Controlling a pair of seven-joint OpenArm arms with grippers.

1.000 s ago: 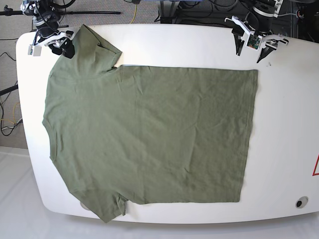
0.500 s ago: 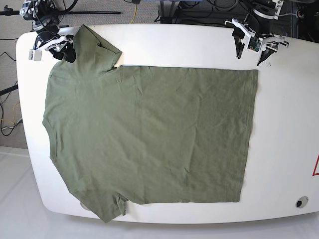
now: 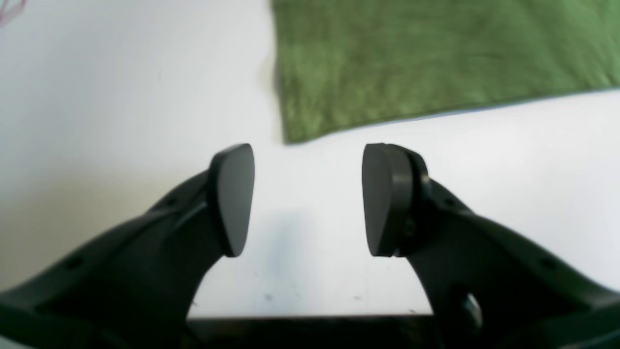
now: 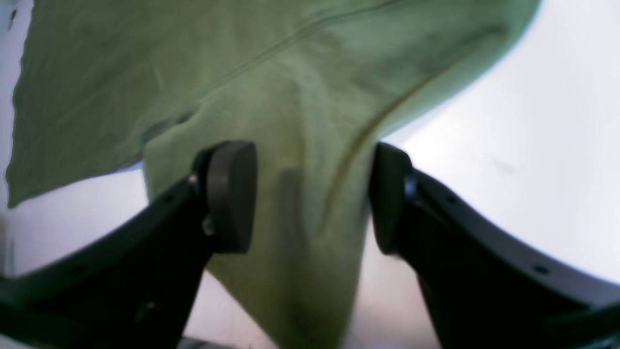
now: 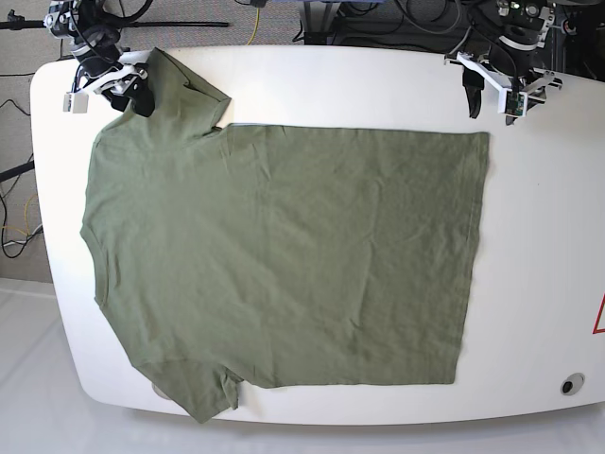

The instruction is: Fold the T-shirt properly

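The olive-green T-shirt [image 5: 284,255] lies spread flat on the white table [image 5: 331,80], neck toward the left, hem toward the right. My right gripper [image 5: 118,95] is at the far-left sleeve [image 5: 180,90]. In the right wrist view the right gripper [image 4: 310,198] is open, with a raised fold of the sleeve [image 4: 300,145] between its pads, which stand apart from the cloth. My left gripper [image 5: 492,109] hovers over bare table just behind the hem's far corner [image 5: 484,137]. In the left wrist view the left gripper [image 3: 308,198] is open and empty, the T-shirt corner [image 3: 295,131] just ahead.
The table's rounded edges run close to the T-shirt at left and front. A small round black fitting [image 5: 570,384] sits at the front right, and a red mark [image 5: 599,317] at the right edge. Cables and stands crowd the floor behind the table.
The left gripper has moved to the right and slightly toward the front. The right gripper has shifted slightly to the right and toward the front at the sleeve. The T-shirt has not moved.
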